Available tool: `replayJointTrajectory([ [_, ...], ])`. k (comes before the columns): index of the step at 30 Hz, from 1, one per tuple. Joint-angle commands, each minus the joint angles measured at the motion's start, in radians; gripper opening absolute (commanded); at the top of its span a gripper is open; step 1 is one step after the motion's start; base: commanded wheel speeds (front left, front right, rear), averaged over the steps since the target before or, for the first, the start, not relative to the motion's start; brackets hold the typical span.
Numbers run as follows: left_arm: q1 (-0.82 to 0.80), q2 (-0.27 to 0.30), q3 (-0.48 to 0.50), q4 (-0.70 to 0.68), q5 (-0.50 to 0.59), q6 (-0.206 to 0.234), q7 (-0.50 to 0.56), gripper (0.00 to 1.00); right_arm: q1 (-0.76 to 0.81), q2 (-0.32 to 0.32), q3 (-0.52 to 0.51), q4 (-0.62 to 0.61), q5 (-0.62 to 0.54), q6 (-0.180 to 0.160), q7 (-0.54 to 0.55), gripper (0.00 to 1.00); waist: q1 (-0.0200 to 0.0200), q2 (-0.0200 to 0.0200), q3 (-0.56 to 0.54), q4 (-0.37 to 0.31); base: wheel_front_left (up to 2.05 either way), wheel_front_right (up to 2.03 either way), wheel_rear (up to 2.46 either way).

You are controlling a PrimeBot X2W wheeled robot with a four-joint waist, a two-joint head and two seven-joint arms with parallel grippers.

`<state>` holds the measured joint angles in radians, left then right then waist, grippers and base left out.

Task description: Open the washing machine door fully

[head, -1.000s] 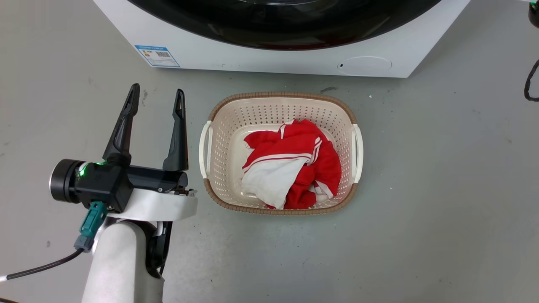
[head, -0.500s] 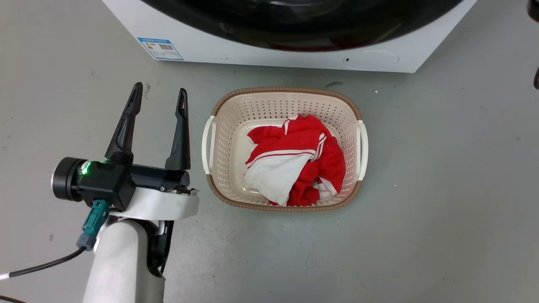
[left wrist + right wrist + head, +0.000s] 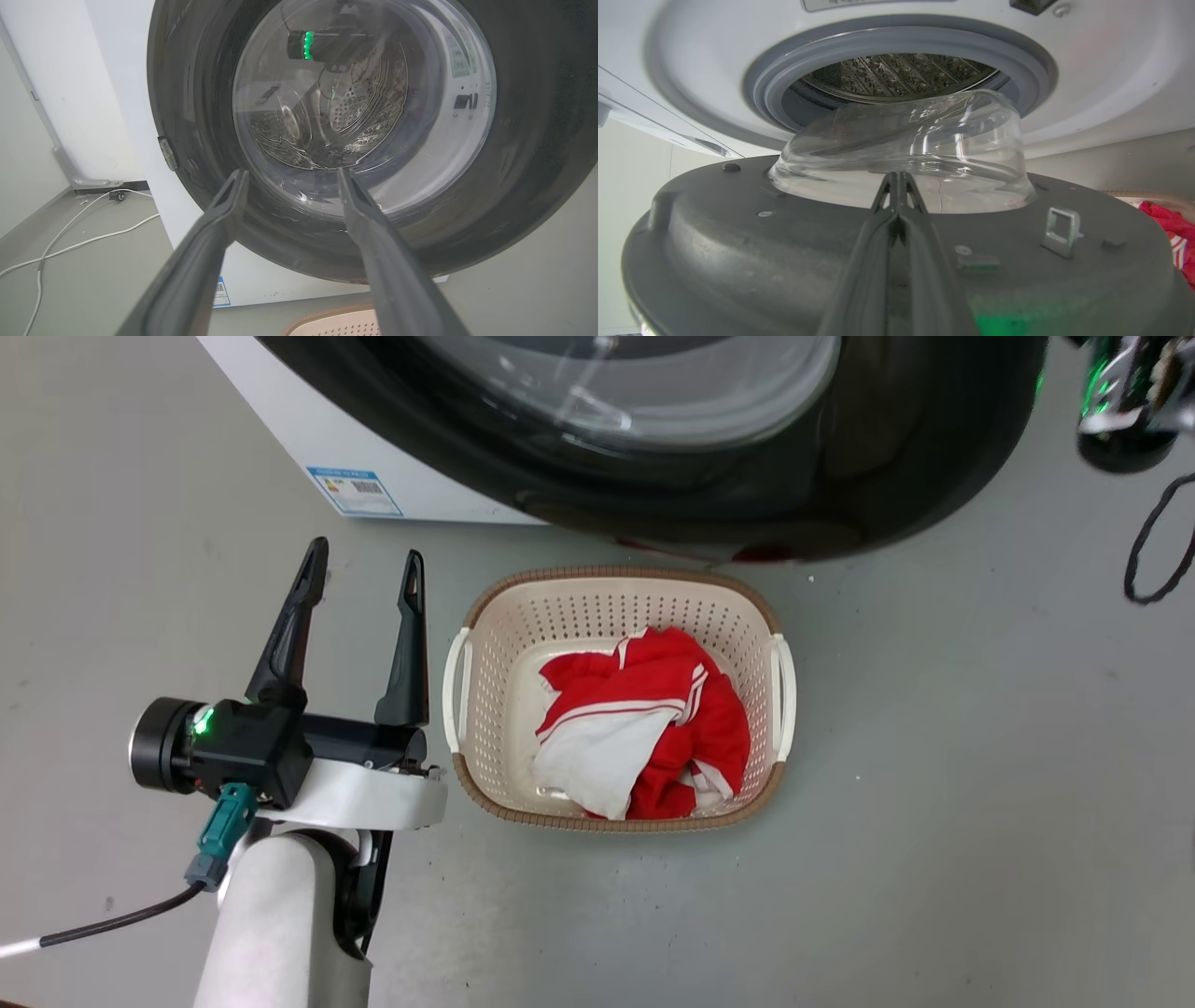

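washing machine door: round, glossy black rim, bulging clear glass bowl window at centre. it is swung off its opening, and in the head view its lowest edge is just beside the far rim of the laundry basket. its inner face is dark grey and carries a metal latch loop. the bowl stands clear of the grey rubber gasket, with the perforated steel drum exposed behind. washing machine: white front-loader beyond the basket's far left corner, blue energy sticker low on its front. laundry basket: cream, perforated, brown rim, white side handles, standing on grey floor; holds a crumpled red and white garment. left gripper: fingers spread wide with nothing between them, just beside the basket's left handle, tips pointing toward the machine. right gripper: fingers pressed together tip to tip, holding nothing, tips at the foot of the glass bowl on the door's inner face, on the far side of the door from the basket; contact with the door cannot be told. black cable: looped, well apart from the basket's right side. white cable: on the floor past the machine's side, well apart from the basket.
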<state>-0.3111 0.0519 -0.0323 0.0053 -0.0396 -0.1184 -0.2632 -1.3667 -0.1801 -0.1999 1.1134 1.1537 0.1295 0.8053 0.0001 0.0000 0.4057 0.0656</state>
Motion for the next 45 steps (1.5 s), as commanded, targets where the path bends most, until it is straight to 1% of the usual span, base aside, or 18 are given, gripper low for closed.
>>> replayJointTrajectory([
  [1,0.016,-0.001,-0.002,0.005,0.004,0.003,-0.002,1.00,0.035,0.027,0.010,-0.013,0.008,0.002,0.024,0.00,-0.0001,0.0000,-0.029,-0.005,0.00,0.00,0.00],
  [12,0.095,-0.001,0.002,0.045,0.015,0.002,-0.002,1.00,0.288,0.095,0.051,-0.166,0.035,0.002,0.168,0.00,-0.0001,0.0000,-0.180,-0.014,0.00,0.00,0.00],
  [18,0.144,-0.001,0.012,0.048,0.018,0.009,-0.002,1.00,0.417,0.124,0.081,-0.266,0.061,0.002,0.211,0.00,-0.0001,0.0000,-0.236,-0.019,0.00,0.00,0.00],
  [22,0.167,-0.001,0.013,0.054,0.017,0.011,-0.002,1.00,0.487,0.132,0.118,-0.328,0.095,0.002,0.244,0.00,-0.0001,0.0000,-0.265,-0.019,0.00,0.00,0.00],
  [26,0.185,-0.002,0.005,0.059,0.015,0.015,-0.002,1.00,0.554,0.134,0.212,-0.391,0.183,0.002,0.258,0.00,-0.0001,0.0000,-0.288,-0.019,0.00,0.00,0.00],
  [27,0.191,-0.002,0.000,0.060,0.012,0.018,-0.002,1.00,0.600,0.133,0.289,-0.436,0.249,0.002,0.240,0.00,-0.0001,0.0000,-0.302,-0.021,0.00,0.00,0.00],
  [31,0.205,-0.002,-0.002,0.063,0.006,0.021,-0.002,1.00,0.651,0.134,0.394,-0.502,0.323,0.002,0.206,0.00,-0.0001,0.0000,-0.316,-0.026,0.00,0.00,0.00],
  [36,0.214,-0.002,-0.006,0.064,0.004,0.021,-0.002,1.00,0.698,0.133,0.506,-0.571,0.380,0.002,0.146,0.00,-0.0001,0.0000,-0.327,-0.032,0.00,0.00,0.00],
  [40,0.222,-0.002,-0.004,0.065,0.003,0.022,-0.002,1.00,0.722,0.131,0.553,-0.613,0.398,0.002,0.057,0.00,-0.0001,0.0000,-0.335,-0.040,0.00,0.00,0.00],
  [41,0.222,-0.002,-0.004,0.065,0.003,0.022,-0.002,1.00,0.722,0.131,0.553,-0.613,0.398,0.002,0.057,0.00,-0.0001,0.0000,-0.335,-0.040,0.00,0.00,0.00],
  [43,0.224,-0.002,-0.003,0.066,0.003,0.023,-0.002,1.00,0.732,0.131,0.556,-0.628,0.388,0.002,-0.019,0.00,-0.0001,0.0000,-0.339,-0.044,0.00,0.00,0.00],
  [45,0.227,-0.002,-0.003,0.068,0.002,0.024,-0.002,1.00,0.749,0.130,0.540,-0.639,0.373,0.002,-0.129,0.00,-0.0001,0.0000,-0.347,-0.047,0.00,0.00,0.00],
])
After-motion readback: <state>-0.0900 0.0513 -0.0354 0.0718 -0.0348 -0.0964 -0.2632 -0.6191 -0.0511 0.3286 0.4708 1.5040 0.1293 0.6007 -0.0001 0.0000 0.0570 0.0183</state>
